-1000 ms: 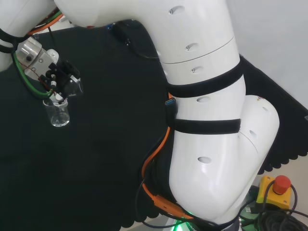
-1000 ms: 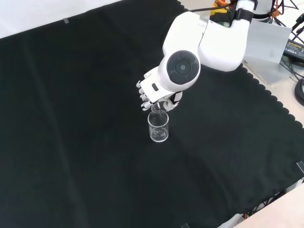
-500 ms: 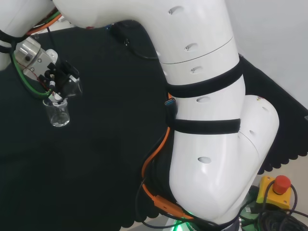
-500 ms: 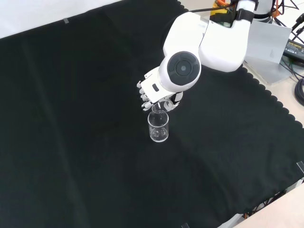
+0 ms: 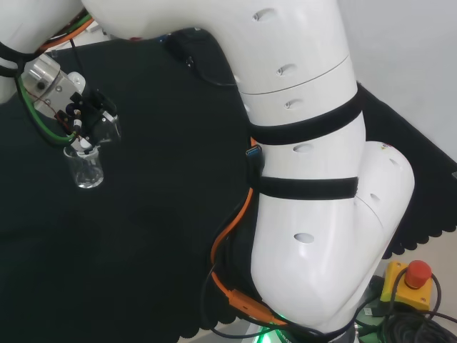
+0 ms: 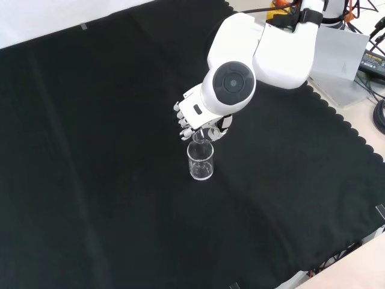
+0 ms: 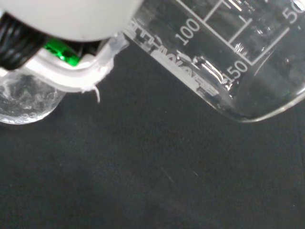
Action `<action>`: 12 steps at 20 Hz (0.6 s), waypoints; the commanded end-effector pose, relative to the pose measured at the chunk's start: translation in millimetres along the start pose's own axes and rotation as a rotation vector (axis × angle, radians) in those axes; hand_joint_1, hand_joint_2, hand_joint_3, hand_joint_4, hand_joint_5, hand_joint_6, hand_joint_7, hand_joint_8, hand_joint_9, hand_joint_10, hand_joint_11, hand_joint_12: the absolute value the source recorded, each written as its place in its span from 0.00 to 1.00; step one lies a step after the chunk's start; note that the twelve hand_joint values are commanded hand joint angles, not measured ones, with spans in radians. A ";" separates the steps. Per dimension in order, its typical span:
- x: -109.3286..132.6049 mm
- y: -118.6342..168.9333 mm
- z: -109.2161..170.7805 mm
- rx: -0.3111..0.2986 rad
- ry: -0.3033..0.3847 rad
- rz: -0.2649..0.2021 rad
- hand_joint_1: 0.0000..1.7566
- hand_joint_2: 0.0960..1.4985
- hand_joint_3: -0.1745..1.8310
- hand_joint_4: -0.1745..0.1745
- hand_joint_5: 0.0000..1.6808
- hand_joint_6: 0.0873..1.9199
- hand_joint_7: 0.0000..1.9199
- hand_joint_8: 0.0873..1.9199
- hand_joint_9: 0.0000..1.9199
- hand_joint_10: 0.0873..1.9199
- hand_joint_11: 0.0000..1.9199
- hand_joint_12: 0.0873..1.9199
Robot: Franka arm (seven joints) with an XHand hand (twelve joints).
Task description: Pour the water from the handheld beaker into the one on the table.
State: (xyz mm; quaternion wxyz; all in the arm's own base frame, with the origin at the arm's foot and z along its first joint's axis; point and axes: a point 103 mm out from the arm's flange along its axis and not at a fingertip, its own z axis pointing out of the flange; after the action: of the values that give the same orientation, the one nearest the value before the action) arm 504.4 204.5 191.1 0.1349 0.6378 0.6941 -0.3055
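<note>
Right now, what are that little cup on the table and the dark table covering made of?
The cup on the table looks like clear glass, possibly plastic: the dark cloth shows through it and its rim glints. The covering looks like matte black fabric, with soft creases and a scalloped edge.

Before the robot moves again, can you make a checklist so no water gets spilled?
1. Held beaker in the hand: ok, fingers are curled round it.
2. Held beaker tipped for pouring: ok, the wrist view shows it tilted.
3. Spout above the table beaker: ok, the front view shows the hand right over its mouth.
4. Table beaker upright on the black cloth: ok.
5. Water left in the held beaker: cannot tell, the glass is clear.
6. Spilled water on the cloth: cannot tell, nothing wet shows.
</note>
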 end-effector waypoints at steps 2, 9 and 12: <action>-2.6 -3.0 -6.4 -0.005 0.018 -0.005 0.67 0.36 0.40 0.99 0.91 0.04 0.94 0.16 0.84 0.29 0.71 0.39; -15.2 -3.7 -6.9 -0.027 0.098 -0.008 0.67 0.36 0.40 0.99 0.91 0.04 0.94 0.16 0.84 0.29 0.71 0.39; -22.4 -4.1 -4.4 -0.034 0.159 -0.016 0.67 0.36 0.40 0.99 0.91 0.04 0.94 0.16 0.84 0.29 0.71 0.39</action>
State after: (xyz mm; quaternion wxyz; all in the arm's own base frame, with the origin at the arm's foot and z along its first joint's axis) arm 504.5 198.4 204.6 0.1158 0.6452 0.7034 -0.2748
